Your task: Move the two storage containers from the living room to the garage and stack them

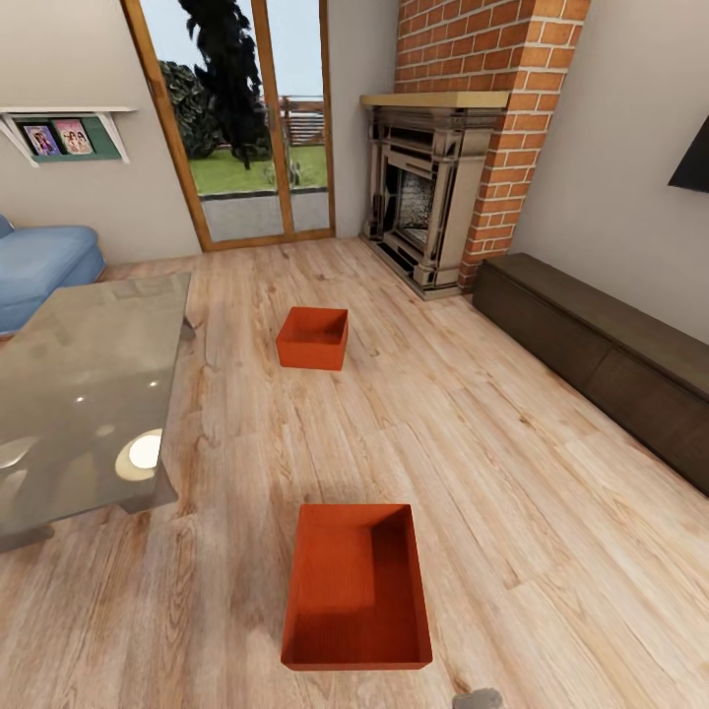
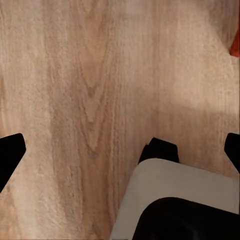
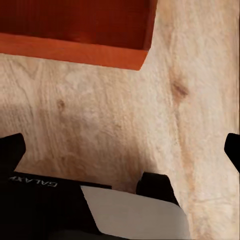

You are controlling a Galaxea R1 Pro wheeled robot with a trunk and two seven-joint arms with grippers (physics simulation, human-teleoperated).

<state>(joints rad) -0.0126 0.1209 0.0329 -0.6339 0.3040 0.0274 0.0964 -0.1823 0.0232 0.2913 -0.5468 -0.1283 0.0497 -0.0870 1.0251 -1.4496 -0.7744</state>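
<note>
near container (image 3: 75, 30) is cut by the right wrist frame, one corner visible. left wrist catches just an orange sliver (image 2: 235, 42) at the edge. tv (image 1: 692, 158) above the cabinet (image 1: 601, 345) is cropped. shelf photos (image 1: 57, 137) too small to read.

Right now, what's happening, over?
Both grippers open, holding nothing. Near container and far container on living-room planks. Glass table off to the left.
</note>
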